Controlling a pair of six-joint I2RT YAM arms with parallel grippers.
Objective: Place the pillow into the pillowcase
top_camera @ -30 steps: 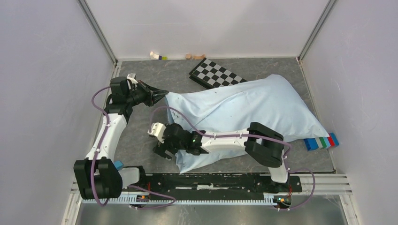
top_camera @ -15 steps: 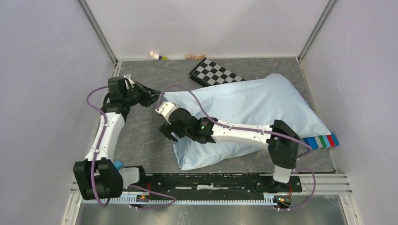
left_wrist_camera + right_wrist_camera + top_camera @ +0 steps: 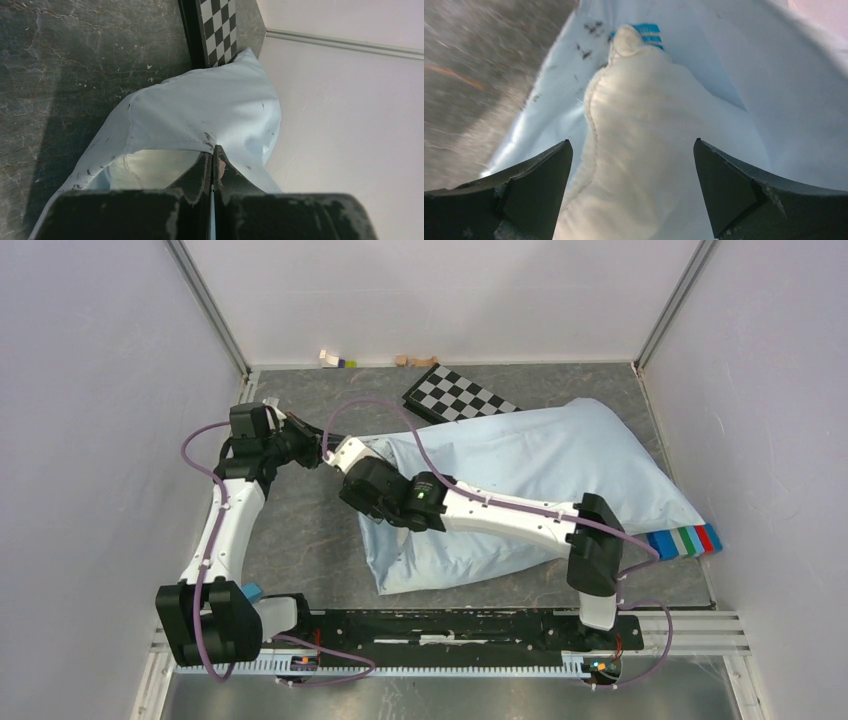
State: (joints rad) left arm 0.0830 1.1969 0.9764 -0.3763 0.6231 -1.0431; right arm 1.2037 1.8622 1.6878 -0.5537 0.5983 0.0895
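Observation:
The light-blue pillowcase (image 3: 530,470) lies bulging across the table, its open mouth toward the left. My left gripper (image 3: 322,450) is shut on the upper hem of that mouth (image 3: 200,115) and holds it up. The cream-white pillow (image 3: 639,150) sits inside the pillowcase, its corner with a blue-striped tag (image 3: 646,31) near the opening; in the left wrist view it shows through the mouth (image 3: 150,167). My right gripper (image 3: 362,480) is open at the mouth, its jaws spread either side of the pillow's corner (image 3: 632,145), not gripping it.
A black-and-white checkerboard panel (image 3: 455,395) lies behind the pillowcase. Small blocks (image 3: 338,360) sit at the back wall. A striped coloured block (image 3: 685,540) lies at the pillowcase's right corner. The enclosure walls stand close on the left, back and right.
My right arm has swung from the pillowcase's front left edge up and back to its open mouth, close to the left gripper. The left gripper has kept its hold and shifted slightly left.

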